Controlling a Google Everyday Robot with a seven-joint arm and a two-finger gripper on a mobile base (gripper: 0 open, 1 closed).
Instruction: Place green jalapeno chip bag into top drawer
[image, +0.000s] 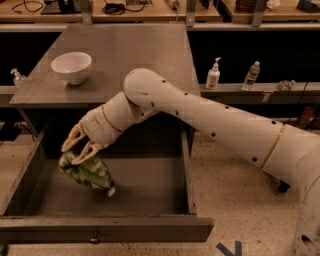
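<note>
The green jalapeno chip bag (88, 173) is crinkled, with a white patch at its right end. It lies low inside the open top drawer (105, 227), over the left part of the drawer's floor. My gripper (70, 154) reaches down into the drawer from the right. Its fingers (86, 150) are spread apart just above the bag's left end, touching or nearly touching it. The drawer is pulled far out, with its flat front panel and small knob (93, 240) toward the camera.
A white bowl (71, 66) stands on the grey tabletop (135, 55) behind the drawer. A soap dispenser (213, 74) and a water bottle (251, 75) stand on a shelf to the right. My arm (215, 117) crosses the drawer's right side.
</note>
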